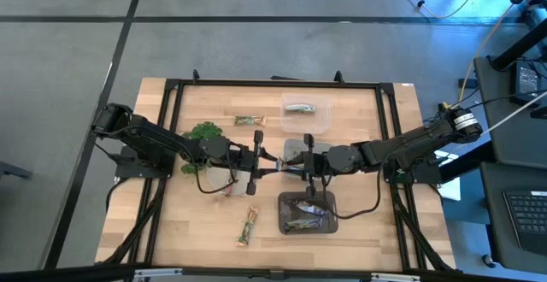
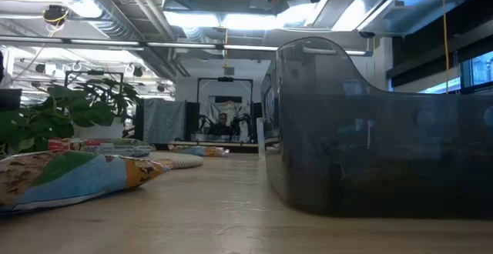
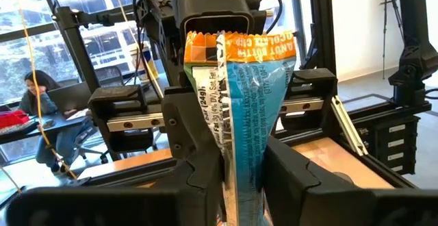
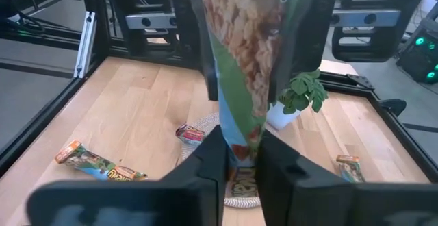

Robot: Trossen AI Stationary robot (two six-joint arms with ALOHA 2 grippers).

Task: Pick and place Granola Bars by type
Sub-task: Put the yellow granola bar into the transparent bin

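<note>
A granola bar (image 3: 239, 96) in a blue-green wrapper with an orange end hangs above the table's middle, spanning between my two grippers. My left gripper (image 3: 243, 178) is shut on one end and my right gripper (image 4: 239, 168) on the other; in the high view they meet tip to tip at the bar (image 1: 282, 161). Other granola bars lie flat on the table: one at the far side (image 1: 249, 120), one near the front (image 1: 248, 227) and a reddish one (image 1: 228, 190). My left gripper pinches the bar's near end (image 3: 241, 185) between its two fingers, coming level from the table's left and lying along the bar. The bar is lifted clear of the table. My right gripper pinches the bar's opposite end (image 4: 241, 147) between its two fingers (image 4: 209, 164), coming from the table's right and slanting slightly down. The wrapper stretches away from them toward the other gripper, clear of the table.
A clear tray (image 1: 306, 124) at the far side holds one bar. A dark tray (image 1: 286, 203) near the front, in front of my right gripper, holds blue bars. A green plant sprig (image 1: 202, 132) and a round woven mat (image 4: 205, 127) lie near the middle.
</note>
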